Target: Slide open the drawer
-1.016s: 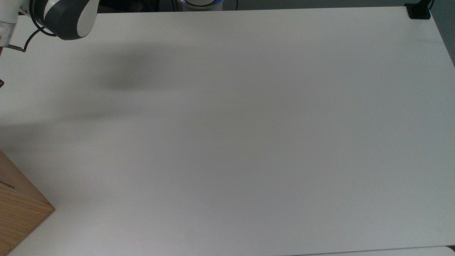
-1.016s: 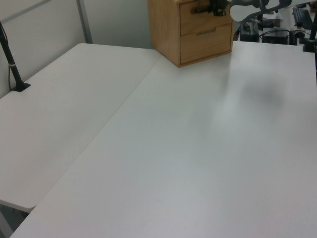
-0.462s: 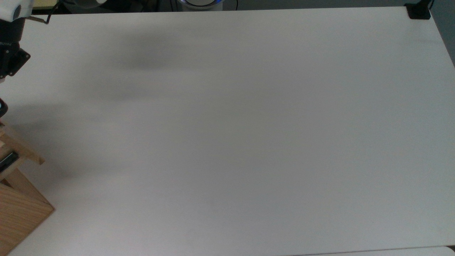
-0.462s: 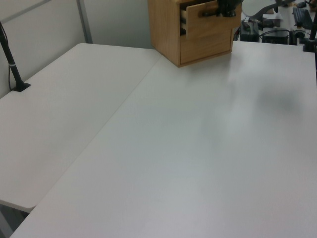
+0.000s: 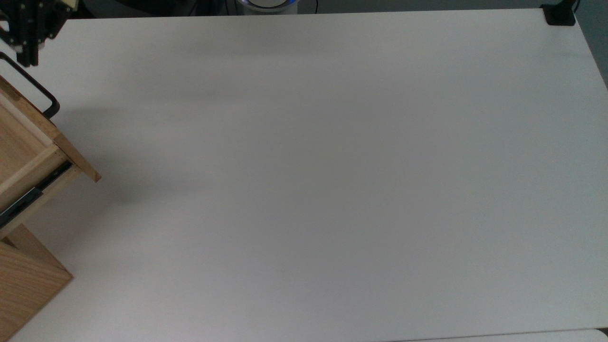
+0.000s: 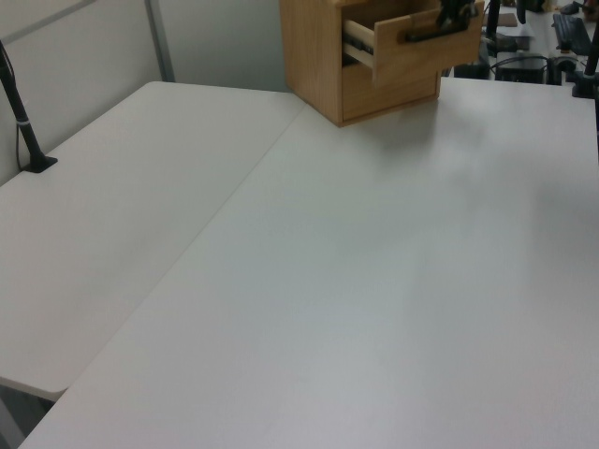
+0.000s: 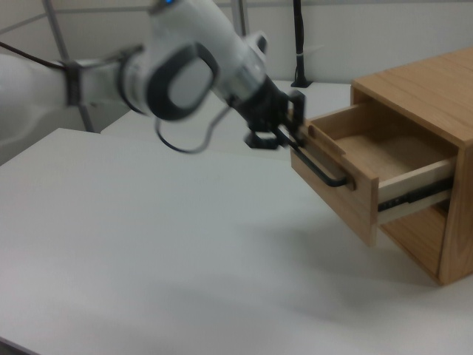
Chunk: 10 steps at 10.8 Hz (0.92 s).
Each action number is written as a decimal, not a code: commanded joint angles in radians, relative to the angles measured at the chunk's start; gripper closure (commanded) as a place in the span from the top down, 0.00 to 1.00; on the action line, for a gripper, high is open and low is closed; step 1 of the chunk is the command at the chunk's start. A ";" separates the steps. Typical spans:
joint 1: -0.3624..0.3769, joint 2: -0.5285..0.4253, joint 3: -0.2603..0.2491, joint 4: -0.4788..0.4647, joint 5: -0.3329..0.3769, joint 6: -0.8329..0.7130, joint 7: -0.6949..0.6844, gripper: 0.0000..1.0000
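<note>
The light wood drawer (image 7: 334, 194) stands pulled far out of the oak-grain cabinet (image 7: 436, 96), and its bare inside shows. Its black bar handle (image 7: 319, 167) runs across the front panel, and a black side rail (image 7: 415, 195) is exposed. My gripper (image 7: 287, 134) is shut on the far end of the handle. In the top view the drawer (image 5: 28, 142) juts from the top view's left edge, with the handle (image 5: 35, 90) and the rail (image 5: 26, 199) visible and the gripper (image 5: 26, 54) just above them. The left view has the drawer (image 6: 426, 49) at the top, gripper (image 6: 457, 13) on it.
The white table (image 5: 323, 180) spreads wide to the top view's right of the cabinet (image 5: 23, 280). A black clamp (image 5: 559, 15) sits at its far right corner. A second closed drawer (image 6: 388, 79) lies below the open one. A black post (image 6: 23, 122) stands at the left view's left.
The drawer has slid from shut to far out of the cabinet. My gripper has travelled with the handle, away from the cabinet.
</note>
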 commanded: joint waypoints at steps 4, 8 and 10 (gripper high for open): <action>0.044 -0.144 0.020 -0.039 0.018 -0.303 -0.012 0.06; 0.037 -0.131 0.125 0.003 0.137 -0.526 0.390 0.30; 0.038 -0.112 0.187 0.028 0.173 -0.556 0.741 0.45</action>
